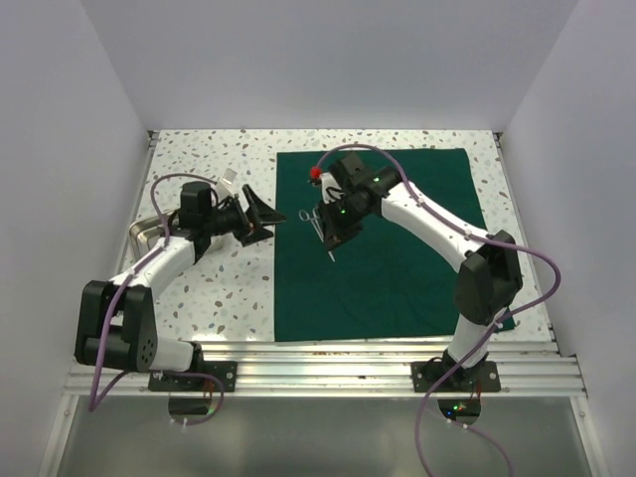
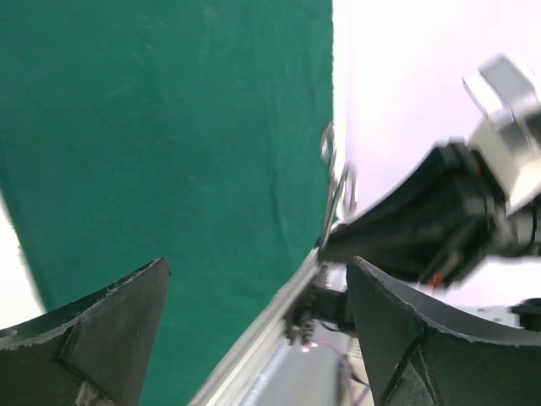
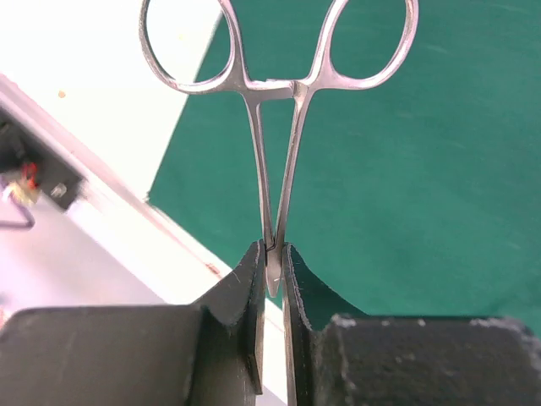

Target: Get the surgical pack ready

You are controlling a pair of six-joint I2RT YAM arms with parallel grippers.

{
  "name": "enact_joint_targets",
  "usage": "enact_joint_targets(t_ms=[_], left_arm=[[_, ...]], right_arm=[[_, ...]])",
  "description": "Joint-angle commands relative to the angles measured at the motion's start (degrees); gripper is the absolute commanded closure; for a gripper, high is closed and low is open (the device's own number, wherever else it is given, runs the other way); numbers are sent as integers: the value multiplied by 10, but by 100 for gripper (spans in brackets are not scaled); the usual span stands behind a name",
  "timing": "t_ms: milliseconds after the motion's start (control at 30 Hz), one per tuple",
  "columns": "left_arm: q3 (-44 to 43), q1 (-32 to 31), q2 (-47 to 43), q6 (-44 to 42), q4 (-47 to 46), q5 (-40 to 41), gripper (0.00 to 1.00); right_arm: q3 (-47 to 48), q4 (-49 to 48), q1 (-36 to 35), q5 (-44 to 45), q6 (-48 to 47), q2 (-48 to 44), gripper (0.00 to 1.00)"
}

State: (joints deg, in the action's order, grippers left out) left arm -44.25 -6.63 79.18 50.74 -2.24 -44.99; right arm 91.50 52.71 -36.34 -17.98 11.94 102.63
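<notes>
Your right claw [image 3: 272, 254] is clenched on the working end of a pair of steel forceps [image 3: 275, 127], ring handles pointing away from it, over the left part of the surgical pack [image 1: 397, 268]. That dark green drape lies spread flat across the right half of the speckled bench [image 1: 209, 288]. Your left claw [image 1: 253, 214] is released, fingers spread wide with nothing between them, just beside the drape's left edge.

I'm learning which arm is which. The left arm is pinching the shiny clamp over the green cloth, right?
Not quite: it is the right gripper that pinches the shiny clamp over the green cloth, as the right wrist view shows. The left gripper is open and empty.
</notes>
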Motion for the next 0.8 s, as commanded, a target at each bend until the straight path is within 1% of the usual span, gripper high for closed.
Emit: enact_joint_targets(t_ms=[0, 133, 367, 433, 500, 533, 567, 700, 733, 767], left_arm=[[0, -14, 7, 66, -91, -34, 13], [0, -26, 8, 72, -86, -33, 17], [22, -45, 19, 94, -109, -36, 28], [21, -54, 24, 97, -117, -37, 30], [13, -61, 33, 98, -117, -38, 35], [9, -64, 37, 99, -121, -39, 37], [5, -65, 44, 103, -123, -40, 43], [-1, -75, 55, 117, -138, -44, 53], [0, -75, 56, 122, -143, -45, 57], [0, -76, 60, 124, -146, -48, 64]], right_arm=[[35, 14, -25, -14, 2, -9, 100], [34, 16, -51, -9, -8, -9, 100], [39, 27, -61, -1, -16, -12, 100], [43, 32, -62, 0, -20, -10, 100], [47, 37, -65, 3, -25, -9, 100], [48, 39, -66, 4, -27, -7, 100], [48, 40, -67, 7, -27, -6, 100], [52, 49, -73, 11, -37, -4, 100], [52, 49, -73, 13, -39, -3, 100], [51, 51, -73, 15, -39, -3, 100]])
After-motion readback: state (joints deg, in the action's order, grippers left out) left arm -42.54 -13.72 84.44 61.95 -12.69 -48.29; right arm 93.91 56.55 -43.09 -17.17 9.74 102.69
